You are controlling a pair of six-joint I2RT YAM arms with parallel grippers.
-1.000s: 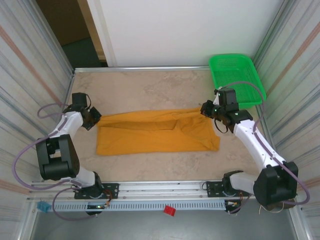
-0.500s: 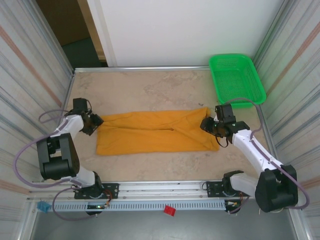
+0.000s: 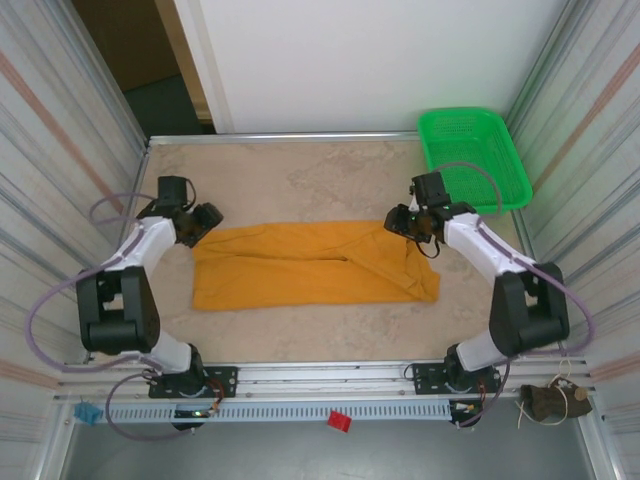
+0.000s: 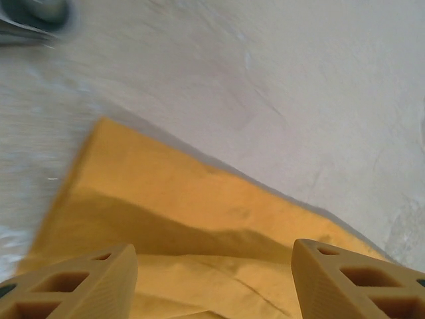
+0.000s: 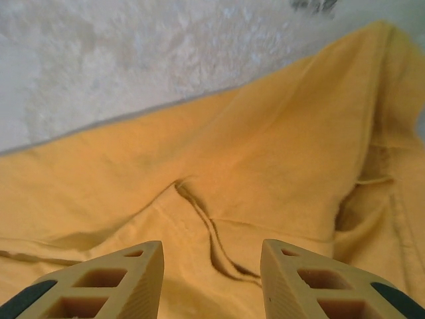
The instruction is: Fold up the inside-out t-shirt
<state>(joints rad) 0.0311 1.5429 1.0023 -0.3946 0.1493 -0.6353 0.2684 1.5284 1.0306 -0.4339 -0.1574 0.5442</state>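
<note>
The mustard-yellow inside-out t-shirt [image 3: 310, 265] lies on the table as a long band folded lengthwise, with a crease near its middle. My left gripper [image 3: 200, 222] hovers at the band's far left corner, jaws open, nothing between them; beneath it the left wrist view shows the shirt's [image 4: 186, 206] layered edge. My right gripper [image 3: 405, 225] hangs open above the far right corner. Under it the right wrist view shows rumpled cloth [image 5: 265, 173] with a dark fold line. Print and label are hidden.
A green plastic basket [image 3: 470, 155] stands at the table's far right corner, just beyond the right arm. Metal side walls close in the table on both sides. Bare marbled tabletop [image 3: 300, 180] lies beyond the shirt and in front of it.
Both grippers were shut on the shirt's end corners a second ago; they have let go and opened. The shirt's far edge now lies flat.
</note>
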